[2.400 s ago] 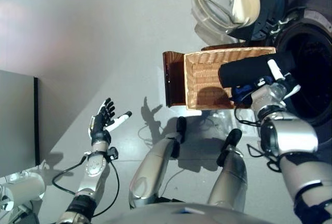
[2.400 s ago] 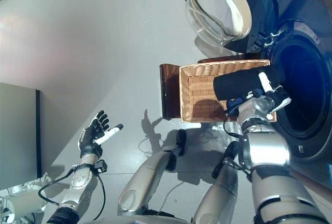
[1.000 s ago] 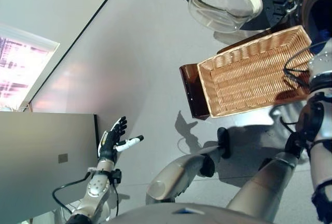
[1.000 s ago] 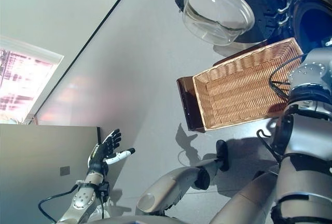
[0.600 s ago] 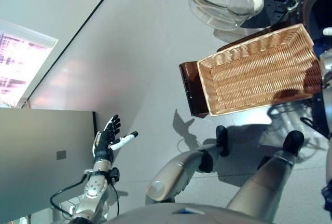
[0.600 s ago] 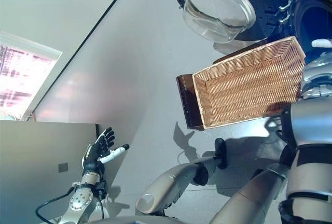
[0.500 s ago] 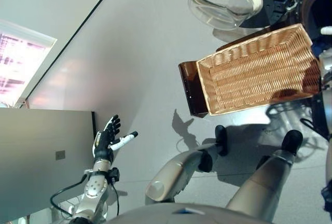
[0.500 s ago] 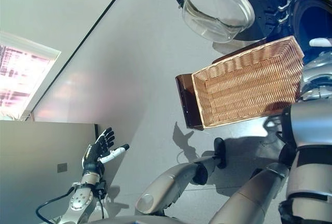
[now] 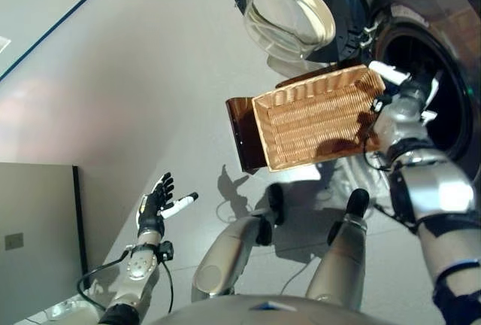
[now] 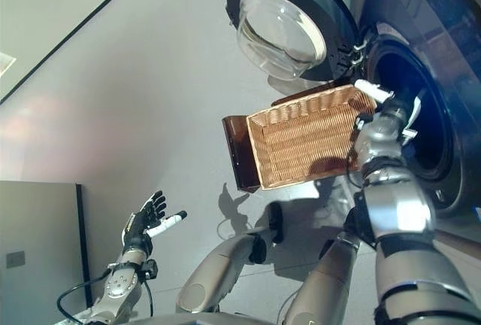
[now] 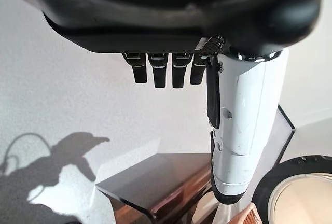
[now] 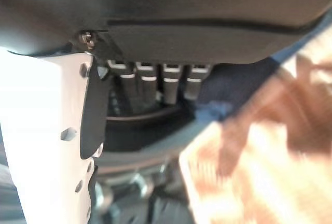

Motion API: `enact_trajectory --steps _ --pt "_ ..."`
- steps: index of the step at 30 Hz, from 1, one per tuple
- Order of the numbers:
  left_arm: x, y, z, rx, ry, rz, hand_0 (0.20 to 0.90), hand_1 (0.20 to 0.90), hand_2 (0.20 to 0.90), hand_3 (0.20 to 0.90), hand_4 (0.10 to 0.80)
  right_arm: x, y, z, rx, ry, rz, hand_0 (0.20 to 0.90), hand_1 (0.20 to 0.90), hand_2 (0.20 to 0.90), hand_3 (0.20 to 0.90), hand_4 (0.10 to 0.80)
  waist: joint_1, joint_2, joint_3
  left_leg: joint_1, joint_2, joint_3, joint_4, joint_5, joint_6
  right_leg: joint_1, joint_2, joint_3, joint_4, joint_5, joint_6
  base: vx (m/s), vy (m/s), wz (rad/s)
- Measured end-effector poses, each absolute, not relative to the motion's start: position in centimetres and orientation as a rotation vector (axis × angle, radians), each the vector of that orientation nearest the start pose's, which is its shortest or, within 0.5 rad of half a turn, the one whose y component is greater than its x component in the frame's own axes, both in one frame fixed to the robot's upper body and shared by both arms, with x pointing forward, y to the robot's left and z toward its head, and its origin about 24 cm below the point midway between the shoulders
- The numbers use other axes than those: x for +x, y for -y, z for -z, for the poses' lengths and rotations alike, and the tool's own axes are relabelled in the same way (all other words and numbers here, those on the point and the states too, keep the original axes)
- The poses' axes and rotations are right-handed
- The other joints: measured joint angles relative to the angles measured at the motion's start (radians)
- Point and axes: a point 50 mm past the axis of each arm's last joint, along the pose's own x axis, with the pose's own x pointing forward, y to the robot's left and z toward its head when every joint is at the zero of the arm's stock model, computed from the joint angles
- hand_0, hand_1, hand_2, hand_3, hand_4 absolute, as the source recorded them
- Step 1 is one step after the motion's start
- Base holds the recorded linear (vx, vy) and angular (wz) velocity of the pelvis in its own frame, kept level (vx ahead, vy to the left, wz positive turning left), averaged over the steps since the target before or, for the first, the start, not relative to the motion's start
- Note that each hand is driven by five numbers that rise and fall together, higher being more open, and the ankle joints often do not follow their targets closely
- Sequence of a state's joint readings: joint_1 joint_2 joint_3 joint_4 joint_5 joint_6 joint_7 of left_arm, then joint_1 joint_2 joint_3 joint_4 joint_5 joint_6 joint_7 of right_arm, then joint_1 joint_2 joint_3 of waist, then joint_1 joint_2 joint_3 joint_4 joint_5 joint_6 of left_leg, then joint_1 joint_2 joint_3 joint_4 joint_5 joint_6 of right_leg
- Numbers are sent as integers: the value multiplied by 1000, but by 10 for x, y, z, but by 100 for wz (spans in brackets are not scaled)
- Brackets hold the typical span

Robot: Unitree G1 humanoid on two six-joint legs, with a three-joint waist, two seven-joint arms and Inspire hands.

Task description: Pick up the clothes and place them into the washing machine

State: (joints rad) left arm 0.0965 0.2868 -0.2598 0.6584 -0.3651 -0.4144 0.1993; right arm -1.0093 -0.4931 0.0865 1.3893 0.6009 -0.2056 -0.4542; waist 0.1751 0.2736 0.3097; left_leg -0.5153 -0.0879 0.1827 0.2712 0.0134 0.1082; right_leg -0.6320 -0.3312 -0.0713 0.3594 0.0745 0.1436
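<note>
Item: right hand (image 9: 409, 84). It is showing at the upper right of the head views, at the mouth of the washing machine (image 9: 440, 95), just past the far end of the basket. In its own wrist view I am seeing the fingers (image 12: 155, 81) straight and apart from the white-covered thumb, gripping nothing.

Item: left hand (image 9: 159, 203). It is hanging at the lower left of the frame, well apart from everything, fingers spread and relaxed, idle.

Item: wicker basket (image 9: 316, 118). It is sitting at centre right on a dark brown stand (image 9: 242, 133), just beside the drum opening. I am finding no cloth in it; the weave is showing bare across the whole floor.

Item: washer door (image 9: 289, 13). It is standing swung open at top centre, glass bowl facing out.

Item: clothes. I am seeing none in either hand or in the basket. The drum interior is dark, so I cannot tell whether a garment is lying inside.

Step in hand: I am judging this as the release at the drum, or just after it. Next move, as I am reading it: drawing the right arm clear of the opening without catching the basket rim, then checking for any remaining laundry.
</note>
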Motion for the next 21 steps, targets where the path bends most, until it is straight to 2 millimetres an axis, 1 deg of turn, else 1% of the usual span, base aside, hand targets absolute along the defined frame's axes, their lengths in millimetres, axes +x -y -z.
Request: enact_trajectory --steps 2,4,5,6,8,10,11,12,13,14,15,16,17,18,20,21 --pt "179 -210 82 38 -383 -197 900 900 900 900 800 373 290 -100 209 -125 777 900 900 900 900 800 4 -1 1 -2 0 -2 1 1 -1 -1 0 0 -1 -4 5 0 0 0" --pt "177 -210 84 41 -396 -202 900 900 900 900 800 367 280 -78 432 -138 808 900 900 900 900 800 5 -1 1 -4 1 -12 3 1 -2 8 3 -7 -9 -4 5 14 -20 5" --pt "177 -210 84 40 -398 -205 900 900 900 900 800 365 279 -73 508 -132 825 900 900 900 900 800 4 -1 1 -4 3 -16 3 1 -2 12 6 -10 -16 -4 5 8 -20 11" --pt "177 -209 85 40 -399 -203 900 900 900 900 800 358 277 -59 581 -151 859 900 900 900 900 800 4 -1 1 -4 5 -26 0 3 -4 27 7 -24 -29 -3 5 41 -46 16" --pt "178 -208 85 36 -398 -206 900 900 900 900 800 350 278 -46 605 -180 884 900 900 900 900 800 4 -6 5 -4 5 -29 2 4 -6 33 9 -26 -34 -3 4 61 -46 13" --pt "178 -206 88 32 -413 -214 900 900 900 900 800 340 280 -32 588 -189 880 900 900 900 900 800 6 -11 10 12 6 -34 3 4 -5 60 12 -28 -45 8 -2 89 -37 9" --pt "178 -203 91 29 -428 -222 900 900 900 900 800 331 277 -17 561 -225 871 900 900 900 900 800 -3 -23 19 37 7 -42 1 1 -5 91 18 -29 -50 10 -2 125 -66 8" --pt "177 -202 95 29 -452 -229 900 900 900 900 800 322 276 -4 521 -262 855 900 900 900 900 800 4 -34 25 68 9 -46 -8 -1 -8 123 21 -34 -65 9 -1 84 -58 -6" --pt "173 -203 98 36 -472 -229 900 900 900 900 800 317 265 8 524 -301 839 900 900 900 900 800 -10 -60 34 91 15 -46 -14 -7 -15 145 28 -37 -75 8 -3 112 -85 -10" --pt "170 -203 105 48 -513 -235 900 900 900 900 800 307 257 23 478 -335 795 900 900 900 900 800 -19 -74 36 120 24 -51 -25 -7 -15 192 39 -51 -107 10 0 90 -67 -10" --pt "166 -203 110 60 -550 -235 900 900 900 900 800 295 250 39 438 -388 764 900 900 900 900 800 -38 -101 36 144 28 -52 -39 -7 -20 213 44 -56 -122 10 0 54 -42 -6" --pt "163 -204 114 72 -575 -235 900 900 900 900 800 287 246 48 415 -416 741 900 900 900 900 800 -44 -116 34 158 30 -51 -45 -8 -21 229 47 -57 -133 10 2 60 -30 -9" --pt "156 -204 121 87 -624 -238 900 900 900 900 800 277 237 59 376 -454 693 900 900 900 900 800 -47 -135 27 184 36 -52 -56 -10 -24 267 56 -62 -161 13 3 42 -44 -21" --pt "148 -206 126 106 -667 -235 900 900 900 900 800 260 233 76 351 -522 684 900 900 900 900 800 -69 -170 13 203 41 -45 -67 -14 -29 278 62 -63 -179 16 0 68 -65 -20" --pt "133 -214 139 143 -780 -249 900 900 900 900 800 225 229 102 277 -628 648 900 900 900 900 800 -82 -220 -18 254 49 -34 -97 -17 -34 338 75 -67 -232 33 0 102 -103 -25" --pt "125 -219 144 138 -827 -280 900 900 900 900 800 198 231 117 230 -702 641 900 900 900 900 800 -99 -240 -34 285 56 -24 -115 -18 -37 374 81 -75 -261 39 0 83 -78 -20"
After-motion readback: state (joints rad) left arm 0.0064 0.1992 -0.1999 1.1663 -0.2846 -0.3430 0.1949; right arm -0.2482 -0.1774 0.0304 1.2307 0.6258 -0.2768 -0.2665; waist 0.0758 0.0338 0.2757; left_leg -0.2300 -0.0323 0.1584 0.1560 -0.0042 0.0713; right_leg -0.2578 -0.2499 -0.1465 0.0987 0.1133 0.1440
